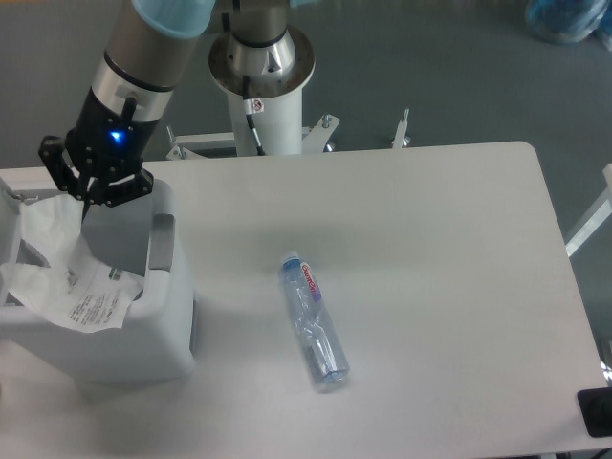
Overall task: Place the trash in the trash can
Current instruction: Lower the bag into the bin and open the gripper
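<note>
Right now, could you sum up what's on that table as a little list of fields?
gripper: above the bin, shut on the plastic bag
plastic bag: hanging into the trash can, white label showing
trash can: white, at the table's left edge
bottle: lying flat mid-table, untouched
table: white

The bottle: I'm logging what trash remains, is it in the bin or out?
Out. The bottle lies on its side on the white table, apart from the trash can.
</note>
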